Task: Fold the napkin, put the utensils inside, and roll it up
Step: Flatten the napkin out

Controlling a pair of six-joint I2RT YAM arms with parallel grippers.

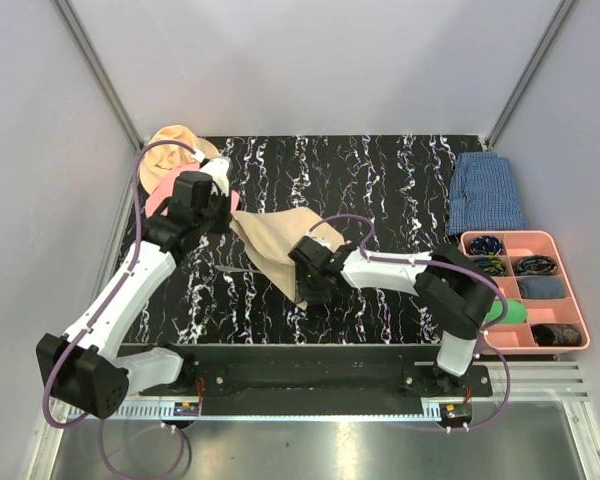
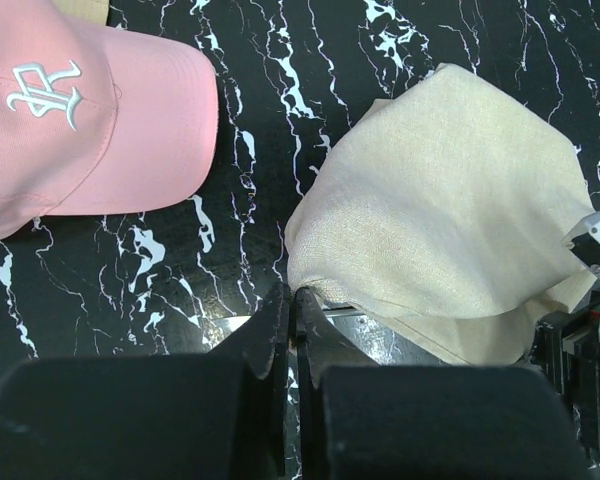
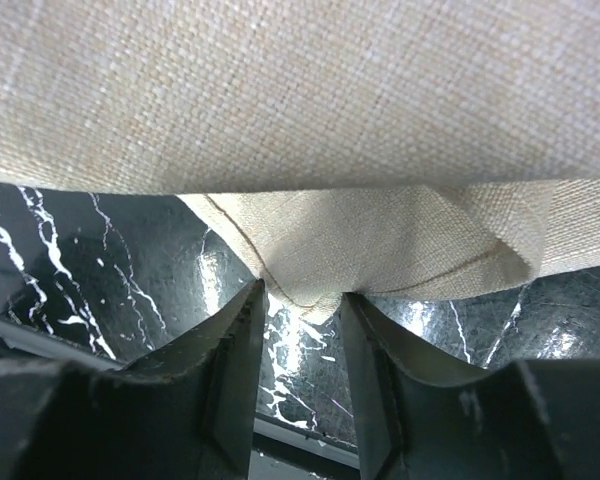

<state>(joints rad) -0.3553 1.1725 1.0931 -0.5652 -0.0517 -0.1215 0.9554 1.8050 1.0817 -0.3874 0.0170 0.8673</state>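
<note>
The beige napkin [image 1: 280,245] lies bunched and partly folded on the black marble table, with its edges lifted. It also shows in the left wrist view [image 2: 450,200] and the right wrist view [image 3: 310,100]. My left gripper [image 1: 228,215] is shut on the napkin's far-left corner [image 2: 293,293]. My right gripper [image 1: 301,288] is at the napkin's near corner; its jaws stand apart with the cloth's tip [image 3: 315,290] between the fingertips. A knife can be made out. Its thin grey blade [image 2: 380,312] shows under the lifted edge.
A pink cap [image 1: 165,195] and a tan floppy hat [image 1: 175,145] lie at the back left, close to the left gripper. A blue checked cloth [image 1: 487,192] lies at the back right. A pink compartment tray [image 1: 520,235] stands at the right edge.
</note>
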